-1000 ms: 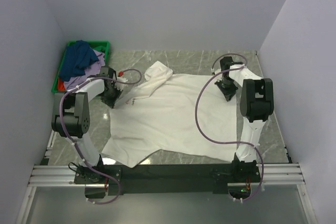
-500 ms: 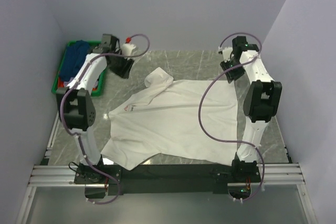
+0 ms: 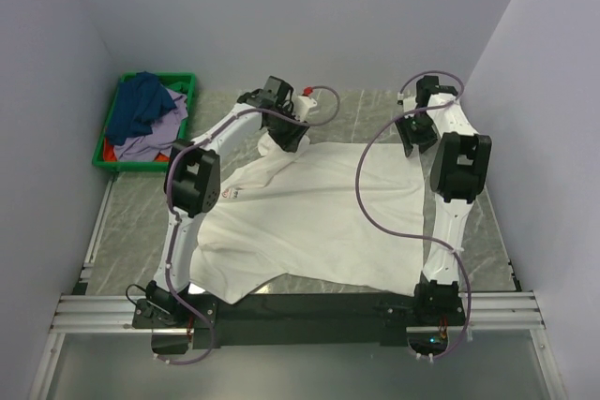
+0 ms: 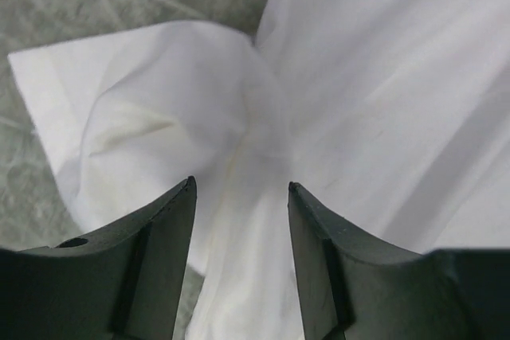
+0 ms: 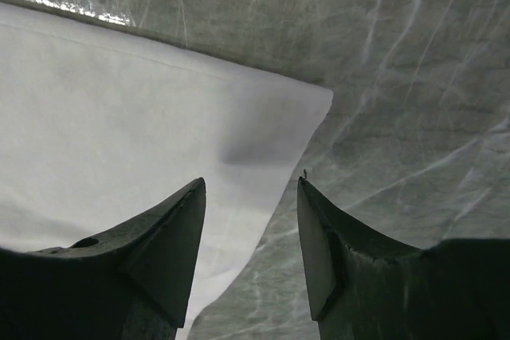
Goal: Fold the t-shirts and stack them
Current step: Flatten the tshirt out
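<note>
Sleeve (image 4: 159, 109) of white t-shirt (image 3: 309, 203) lies under spread left tool (image 4: 241, 183), corner (image 5: 295, 109) under spread right tool (image 5: 251, 182).

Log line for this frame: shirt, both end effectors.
large white cloth t-shirt: spread, unfolded; left end effector: open over bunched sleeve; right end effector: open over shirt corner; green plastic crate: more shirts

White t-shirt (image 3: 319, 217) near hem: ends in view at the black rail (image 3: 309, 305) at the arm bases.
Chest mark (image 3: 230, 193): a red speck, too small to read.
Red t-shirt (image 3: 112, 151): only a sliver shows under the lavender t-shirt (image 3: 150, 133) and the dark blue t-shirt (image 3: 136, 105).
Left claw (image 3: 287, 135): from above, its tips show against the white sleeve.
Right claw (image 3: 412, 134): tips in view likewise; cannot tell whether it touches cloth or worktop (image 3: 356, 110).
</note>
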{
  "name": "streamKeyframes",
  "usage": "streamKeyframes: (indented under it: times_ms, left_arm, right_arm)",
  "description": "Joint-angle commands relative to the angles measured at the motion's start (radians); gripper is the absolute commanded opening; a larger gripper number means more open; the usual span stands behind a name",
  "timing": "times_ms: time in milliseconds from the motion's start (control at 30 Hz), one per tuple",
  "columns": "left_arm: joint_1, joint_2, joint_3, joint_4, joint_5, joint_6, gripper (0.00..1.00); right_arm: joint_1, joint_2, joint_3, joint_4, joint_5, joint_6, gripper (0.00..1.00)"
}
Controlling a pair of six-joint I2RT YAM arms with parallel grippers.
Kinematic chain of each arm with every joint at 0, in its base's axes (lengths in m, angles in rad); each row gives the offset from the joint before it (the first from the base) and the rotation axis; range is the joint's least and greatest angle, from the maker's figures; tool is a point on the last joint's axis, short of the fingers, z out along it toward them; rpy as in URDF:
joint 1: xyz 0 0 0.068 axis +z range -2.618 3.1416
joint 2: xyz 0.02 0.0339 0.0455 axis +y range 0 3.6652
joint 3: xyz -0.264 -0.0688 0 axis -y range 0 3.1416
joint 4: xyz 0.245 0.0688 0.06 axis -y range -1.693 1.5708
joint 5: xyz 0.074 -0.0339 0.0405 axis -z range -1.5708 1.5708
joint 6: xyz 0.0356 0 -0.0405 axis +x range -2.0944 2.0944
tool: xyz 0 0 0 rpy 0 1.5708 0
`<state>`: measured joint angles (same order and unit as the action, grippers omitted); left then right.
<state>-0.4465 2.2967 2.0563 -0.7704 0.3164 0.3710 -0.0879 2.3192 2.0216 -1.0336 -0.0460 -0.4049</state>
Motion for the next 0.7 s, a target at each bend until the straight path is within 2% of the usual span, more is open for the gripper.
streamKeyframes:
  times_ms: [0, 200, 433, 600, 667]
  left_arm:
    - [-0.024, -0.074, -0.036, 0.125, -0.002, -0.006, 0.55]
    - [-0.063, -0.036, -0.036, 0.172, -0.056, 0.014, 0.51]
    - [-0.080, 0.050, 0.033, 0.168, -0.086, 0.031, 0.49]
    - [-0.086, 0.058, -0.002, 0.187, -0.086, 0.031, 0.48]
    - [-0.084, 0.060, -0.007, 0.191, -0.092, 0.025, 0.42]
  right_arm:
    - [-0.015, 0.002, 0.065, 0.017, -0.020, 0.064, 0.57]
    - [-0.049, 0.043, 0.094, 0.003, -0.060, 0.126, 0.56]
    - [-0.052, 0.055, 0.075, 0.015, -0.060, 0.138, 0.54]
    - [-0.052, 0.069, 0.074, 0.018, -0.060, 0.133, 0.44]
    - [-0.052, 0.069, 0.071, 0.020, -0.063, 0.132, 0.39]
